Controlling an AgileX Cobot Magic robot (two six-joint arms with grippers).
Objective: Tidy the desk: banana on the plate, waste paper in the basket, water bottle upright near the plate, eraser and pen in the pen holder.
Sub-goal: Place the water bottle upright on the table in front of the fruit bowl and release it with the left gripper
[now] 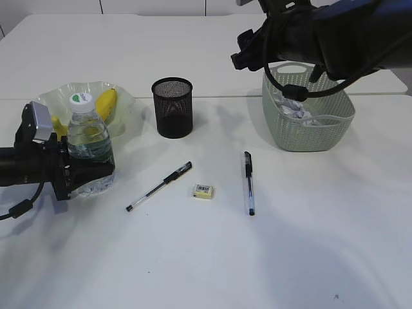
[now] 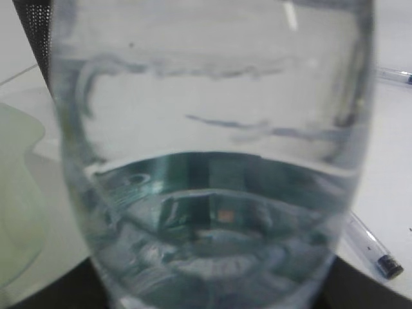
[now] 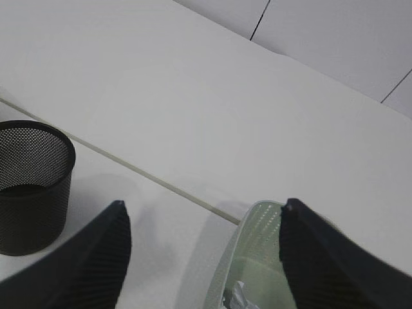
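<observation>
Near the white table's [image 1: 309,257] left edge, the left gripper [image 1: 87,175] clasps the upright clear plastic water bottle [image 1: 89,151], its cap's green print unreadable. The right gripper [image 3: 199,257] hangs spread above the green woven basket [image 1: 309,132]. The yellow eraser's [image 1: 203,190] printed label is illegible.

White table [image 1: 212,257], seam line running across upper part of frame. On it: pale green plate [image 1: 132,103] and water bottle [image 1: 90,148] at left, black mesh pen holder [image 1: 172,108] upper centre, green basket [image 1: 309,125] upper right, two pens [image 1: 159,187] [image 1: 248,183] and an eraser [image 1: 203,191] at centre.
</observation>
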